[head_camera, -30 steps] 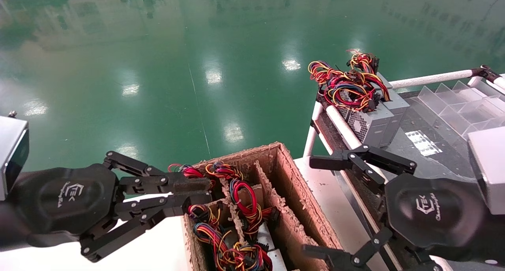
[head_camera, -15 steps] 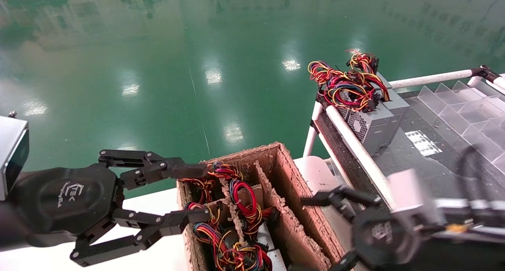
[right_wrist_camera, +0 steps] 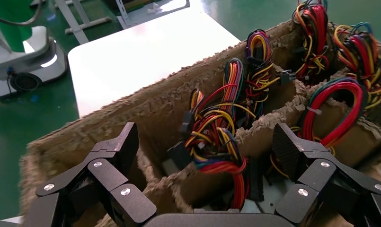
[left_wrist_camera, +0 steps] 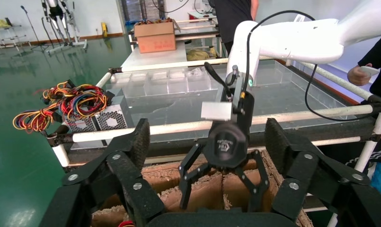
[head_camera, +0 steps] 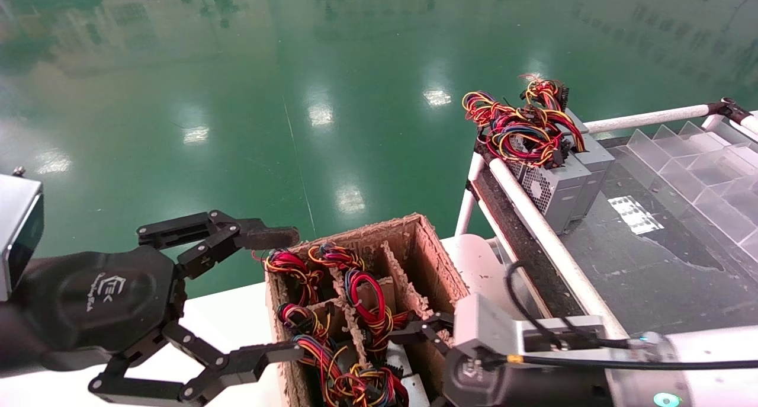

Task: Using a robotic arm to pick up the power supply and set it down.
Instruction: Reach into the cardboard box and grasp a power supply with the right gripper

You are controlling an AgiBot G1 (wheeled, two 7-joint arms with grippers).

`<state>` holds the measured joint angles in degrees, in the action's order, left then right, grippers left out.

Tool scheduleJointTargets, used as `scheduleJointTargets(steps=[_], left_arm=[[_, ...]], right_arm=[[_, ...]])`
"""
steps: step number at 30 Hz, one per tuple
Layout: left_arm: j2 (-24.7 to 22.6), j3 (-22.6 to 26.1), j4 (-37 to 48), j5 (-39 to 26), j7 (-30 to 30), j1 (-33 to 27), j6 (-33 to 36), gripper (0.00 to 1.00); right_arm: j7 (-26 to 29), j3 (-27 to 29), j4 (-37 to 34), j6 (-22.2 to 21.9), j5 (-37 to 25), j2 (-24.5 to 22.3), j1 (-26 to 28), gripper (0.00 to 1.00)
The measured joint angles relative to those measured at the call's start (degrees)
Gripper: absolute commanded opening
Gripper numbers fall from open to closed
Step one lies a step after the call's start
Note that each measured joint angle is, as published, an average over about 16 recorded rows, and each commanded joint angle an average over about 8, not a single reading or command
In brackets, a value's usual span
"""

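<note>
Head view shows a worn cardboard box (head_camera: 435, 265) with dividers, some of its cells packed with power supplies (head_camera: 408, 389) whose tied red, yellow and blue wires (head_camera: 367, 303) stick up. The right gripper (head_camera: 423, 330) hangs over the box's right cells, fingers spread wide and empty, aimed down at the wire bundles. The left gripper (head_camera: 278, 294) waits just left of the box, also spread wide and holding nothing. Right of the box, on a railed bench (head_camera: 651, 265), two grey supplies (head_camera: 562, 179) already stand upright side by side with wires piled on top. By my reading, the current pick has begun: the right gripper has lowered, but nothing is grasped, and closing, lifting and setting down all remain. White logos mark both gripper palms; the left one seems to read "TEK", with smaller script too fine to read.
</note>
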<state>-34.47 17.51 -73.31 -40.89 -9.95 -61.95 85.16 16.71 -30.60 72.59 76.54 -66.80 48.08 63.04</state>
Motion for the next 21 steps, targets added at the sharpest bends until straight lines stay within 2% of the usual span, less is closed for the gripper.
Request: scheduleJointTargets(steps=[11,21], left_arm=[[0.01,0.03,0.0,0.02,0.01,-0.01,-0.01,1.0],[0.02,0.05,0.0,0.04,0.03,-0.01,-0.02,1.0]], right_arm=[[-0.84,-2.13,0.13,-5.37,-5.67,4.43,-0.55,0.0],[-0.58,-2.7,0.72,-8.03,-7.81,5.34,-1.6,0.0]])
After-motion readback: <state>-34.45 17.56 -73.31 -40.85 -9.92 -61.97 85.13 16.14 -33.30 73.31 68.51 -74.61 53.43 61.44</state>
